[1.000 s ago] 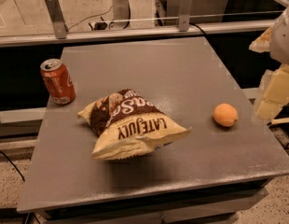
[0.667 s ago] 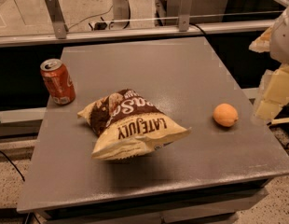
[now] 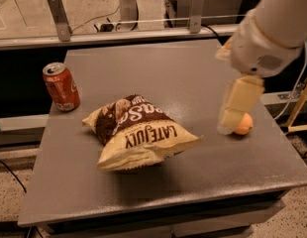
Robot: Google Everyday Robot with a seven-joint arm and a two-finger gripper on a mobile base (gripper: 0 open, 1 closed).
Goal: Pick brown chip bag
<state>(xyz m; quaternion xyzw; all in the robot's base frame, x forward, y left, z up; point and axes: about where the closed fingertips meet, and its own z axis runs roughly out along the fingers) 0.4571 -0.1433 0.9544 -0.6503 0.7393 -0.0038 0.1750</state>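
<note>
The brown chip bag lies flat on the grey table, left of centre, cream-tan with a dark brown panel and upside-down "LATE JULY" lettering. My gripper hangs from the white arm at the right, above the table's right side. It is well to the right of the bag and apart from it, and it partly covers the small orange fruit. It holds nothing that I can see.
A red-orange soda can stands upright at the table's left edge, behind and left of the bag. A metal rail with posts runs behind the table. Cables lie on the floor beyond it.
The arm and gripper have moved left from the right edge of the view to over the table's right side, now in front of the orange. The bag, can and orange have not moved.
</note>
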